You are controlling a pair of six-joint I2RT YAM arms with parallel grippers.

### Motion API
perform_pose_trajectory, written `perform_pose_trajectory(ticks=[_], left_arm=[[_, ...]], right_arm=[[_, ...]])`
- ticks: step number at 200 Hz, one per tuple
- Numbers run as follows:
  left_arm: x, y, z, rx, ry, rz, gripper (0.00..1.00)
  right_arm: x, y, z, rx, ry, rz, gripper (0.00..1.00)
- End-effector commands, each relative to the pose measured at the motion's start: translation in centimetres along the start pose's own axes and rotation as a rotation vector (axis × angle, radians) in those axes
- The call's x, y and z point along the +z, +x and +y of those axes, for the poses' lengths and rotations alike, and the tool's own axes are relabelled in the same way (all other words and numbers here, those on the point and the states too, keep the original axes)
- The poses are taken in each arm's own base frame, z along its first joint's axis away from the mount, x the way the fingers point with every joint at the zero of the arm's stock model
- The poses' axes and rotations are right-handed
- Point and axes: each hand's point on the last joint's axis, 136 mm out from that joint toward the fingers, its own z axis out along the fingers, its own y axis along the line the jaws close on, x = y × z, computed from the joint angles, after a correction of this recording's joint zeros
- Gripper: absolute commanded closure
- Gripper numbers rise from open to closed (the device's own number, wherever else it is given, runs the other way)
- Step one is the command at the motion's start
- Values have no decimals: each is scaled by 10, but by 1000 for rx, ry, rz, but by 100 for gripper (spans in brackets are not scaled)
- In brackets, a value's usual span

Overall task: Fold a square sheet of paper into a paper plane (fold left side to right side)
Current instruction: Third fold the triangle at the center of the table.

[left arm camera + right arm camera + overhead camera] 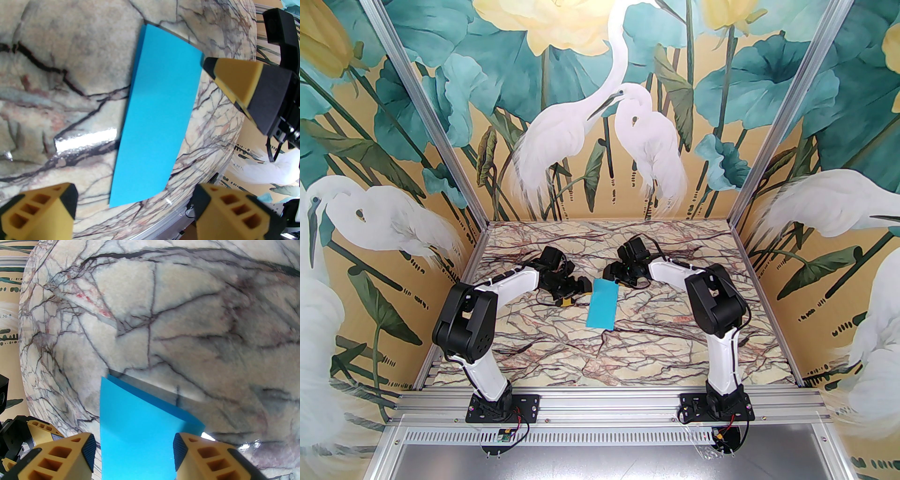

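Lying long-ways, the folded turquoise-blue paper sheet (pixel 603 303) has its far end by my right tool (pixel 134 442); that and my left tool (pixel 134 194) gape empty.

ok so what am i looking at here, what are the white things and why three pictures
Two white robot arms, the left arm and the right arm, are bolted at the near edge of a marble-patterned table. The wide picture comes from a camera above and behind them. The other two come from a camera on each wrist; the yellow wedges are that arm's own fingers. A turquoise sheet of paper, folded into a narrow rectangle, lies on the table between the left gripper and the right gripper. Both are open and hold nothing.
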Motion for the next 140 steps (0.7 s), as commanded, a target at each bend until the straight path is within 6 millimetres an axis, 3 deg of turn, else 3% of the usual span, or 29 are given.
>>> perform_pose_trajectory(ticks=[1, 62, 140], left_arm=[[9, 10, 6, -12, 8, 48, 13], [11, 18, 8, -24, 18, 80, 18], [30, 32, -3, -32, 77, 152, 36]], right_arm=[[15, 14, -21, -3, 43, 51, 41], [27, 24, -37, -67, 90, 121, 42], [33, 32, -44, -91, 90, 151, 42]])
